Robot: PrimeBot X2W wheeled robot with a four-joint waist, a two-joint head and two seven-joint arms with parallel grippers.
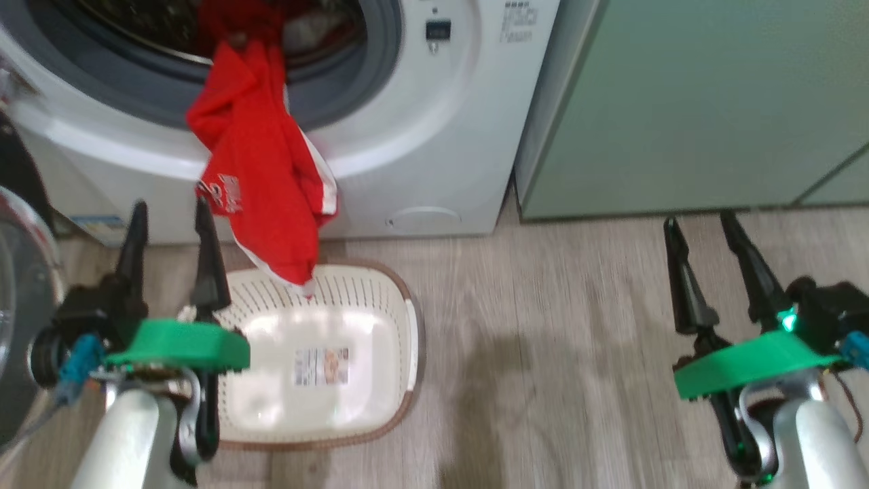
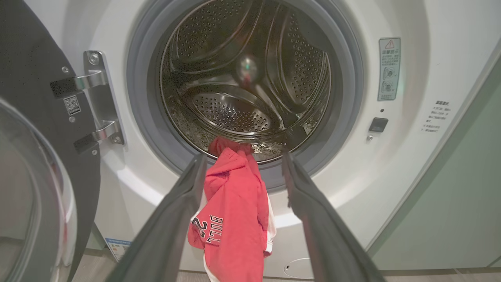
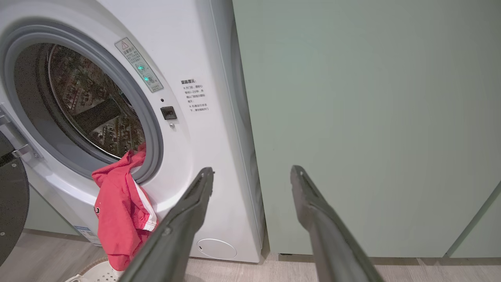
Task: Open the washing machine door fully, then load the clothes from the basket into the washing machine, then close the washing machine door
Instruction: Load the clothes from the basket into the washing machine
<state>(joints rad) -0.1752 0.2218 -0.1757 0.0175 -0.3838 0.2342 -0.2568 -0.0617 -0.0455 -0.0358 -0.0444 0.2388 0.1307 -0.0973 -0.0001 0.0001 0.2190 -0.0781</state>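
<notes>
The white washing machine (image 1: 434, 136) has its door (image 1: 20, 285) swung open to the left; the black ring and hinge (image 2: 98, 98) show in the left wrist view. Red and white clothes (image 1: 261, 163) hang out of the drum (image 2: 242, 78) over the grey gasket, the lower end dangling above the basket (image 1: 400, 353). The same clothes (image 2: 235, 219) hang between my left fingers in the wrist view, apart from them. The basket's floor is bare apart from a sticker label. My left gripper (image 1: 170, 214) is open beside the clothes. My right gripper (image 1: 699, 224) is open over the floor.
A pale green cabinet (image 1: 692, 102) stands right of the washer. Wood-look floor (image 1: 543, 339) spreads between the basket and my right arm. A round flap (image 1: 421, 219) sits low on the washer front.
</notes>
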